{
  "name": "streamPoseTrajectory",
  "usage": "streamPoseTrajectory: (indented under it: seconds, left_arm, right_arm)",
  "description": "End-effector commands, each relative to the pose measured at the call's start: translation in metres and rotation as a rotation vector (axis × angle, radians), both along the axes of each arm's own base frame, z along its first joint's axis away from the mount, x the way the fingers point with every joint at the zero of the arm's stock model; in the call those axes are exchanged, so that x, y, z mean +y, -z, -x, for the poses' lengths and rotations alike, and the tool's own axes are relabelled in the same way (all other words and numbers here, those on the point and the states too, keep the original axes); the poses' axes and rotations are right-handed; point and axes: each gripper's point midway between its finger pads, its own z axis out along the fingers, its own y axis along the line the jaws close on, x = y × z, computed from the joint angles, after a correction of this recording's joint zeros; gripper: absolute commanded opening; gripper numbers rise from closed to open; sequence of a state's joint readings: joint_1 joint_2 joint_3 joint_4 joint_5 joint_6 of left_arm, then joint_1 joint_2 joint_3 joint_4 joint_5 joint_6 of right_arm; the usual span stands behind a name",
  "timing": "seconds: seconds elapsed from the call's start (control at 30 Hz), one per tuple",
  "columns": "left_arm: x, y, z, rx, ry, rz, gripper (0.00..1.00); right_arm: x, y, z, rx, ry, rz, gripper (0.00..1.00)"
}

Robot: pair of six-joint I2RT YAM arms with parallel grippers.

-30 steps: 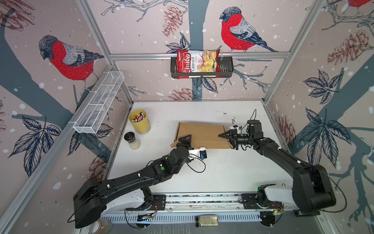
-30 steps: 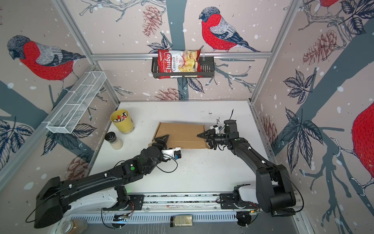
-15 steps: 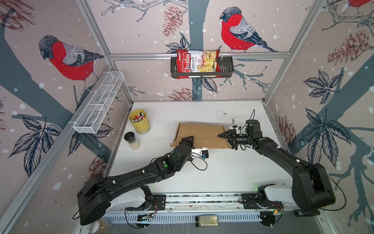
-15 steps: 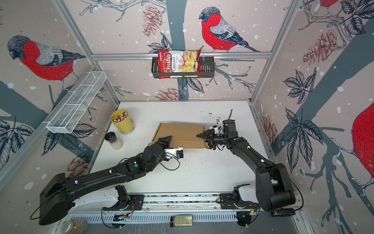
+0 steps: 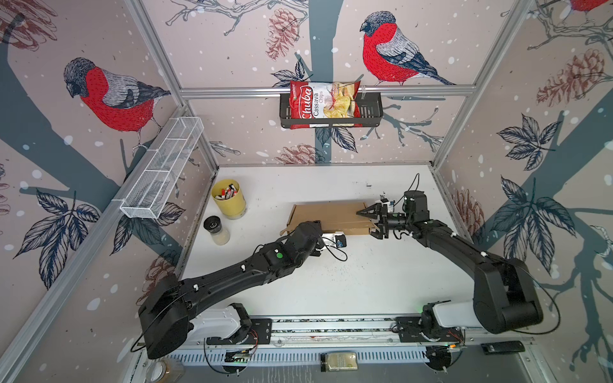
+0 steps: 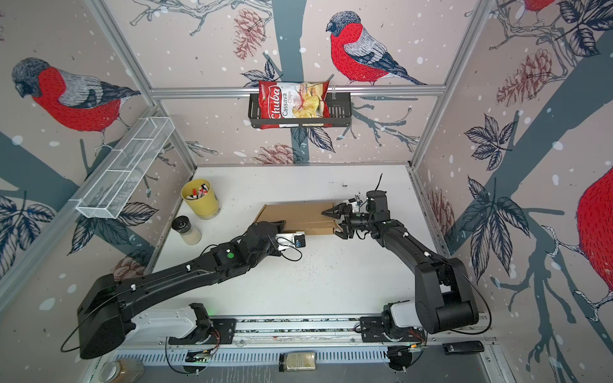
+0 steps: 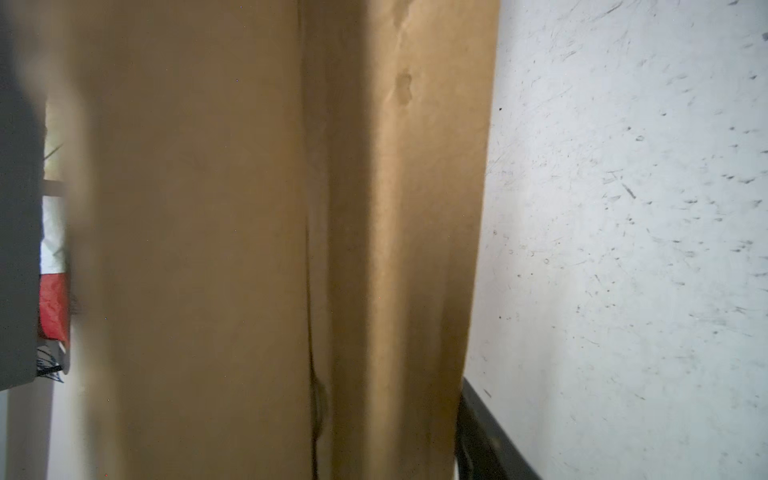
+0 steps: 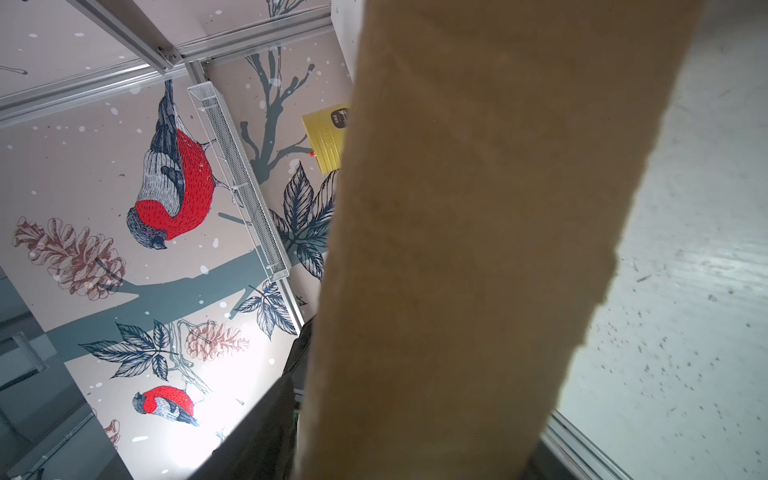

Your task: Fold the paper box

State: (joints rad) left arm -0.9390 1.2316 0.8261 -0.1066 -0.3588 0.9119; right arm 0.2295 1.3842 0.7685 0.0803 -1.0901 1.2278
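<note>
Above the white table [image 5: 365,282] the paper box [image 5: 331,215] is held up near the middle, a little toward the back. It looks closed or nearly so, and we judge the step in hand to be pressing the top down and seating its near edge. To do that well, we would pin one end while the other arm works. We would also press along the crease rather than mid-panel, and keep the push gentle so the light cardboard does not slide. The right gripper [image 5: 366,224] has its jaws apart, straddling the box's right end, one finger over the top and one at the near corner. The left gripper [image 6: 280,224] sits at the near left edge, its jaws partly apart, though its own wrist covers most of it. Both wrist views show the cardboard close up and blurred, so tabs and slots are unreadable.
</note>
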Motion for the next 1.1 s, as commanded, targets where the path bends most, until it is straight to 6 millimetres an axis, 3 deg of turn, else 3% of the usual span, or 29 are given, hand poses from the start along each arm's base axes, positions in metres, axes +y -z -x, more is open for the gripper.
streamPoseTrajectory:
  seconds: [0.0, 0.17, 0.27, 0.37, 0.5, 0.6, 0.7, 0.83, 1.07]
  left_arm:
    - [0.002, 0.009, 0.005, 0.102, 0.008, -0.001, 0.49]
    - [0.005, 0.02, 0.006, 0.208, 0.001, -0.025, 0.48]
    - [0.004, 0.02, 0.005, 0.267, -0.004, -0.027, 0.47]
    - [0.001, 0.012, -0.002, 0.293, -0.014, 0.008, 0.46]
    - [0.002, 0.012, -0.01, 0.365, -0.019, 0.015, 0.46]
    - [0.002, 0.016, -0.016, 0.435, -0.024, 0.014, 0.45]
    - [0.004, 0.018, -0.024, 0.473, -0.046, -0.001, 0.44]
    - [0.001, 0.02, -0.026, 0.513, -0.031, -0.006, 0.44]
    - [-0.003, 0.027, -0.029, 0.53, -0.014, -0.013, 0.43]
  right_arm:
    - [-0.01, -0.015, -0.006, -0.096, 0.004, -0.01, 0.75]
    - [-0.061, -0.028, -0.025, -0.221, 0.138, 0.09, 0.79]
    - [-0.093, -0.027, -0.031, -0.318, 0.225, 0.262, 0.8]
    - [-0.109, -0.026, -0.029, -0.449, 0.232, 0.46, 0.76]
    - [-0.121, -0.049, -0.019, -0.741, 0.243, 0.694, 0.71]
    - [-0.113, -0.074, -0.002, -0.989, 0.209, 0.786, 0.67]
    - [-0.095, -0.085, 0.012, -1.167, 0.11, 0.856, 0.62]
    - [-0.065, -0.08, 0.018, -1.232, -0.085, 0.901, 0.55]
    - [-0.042, -0.063, -0.006, -1.23, -0.238, 1.013, 0.42]
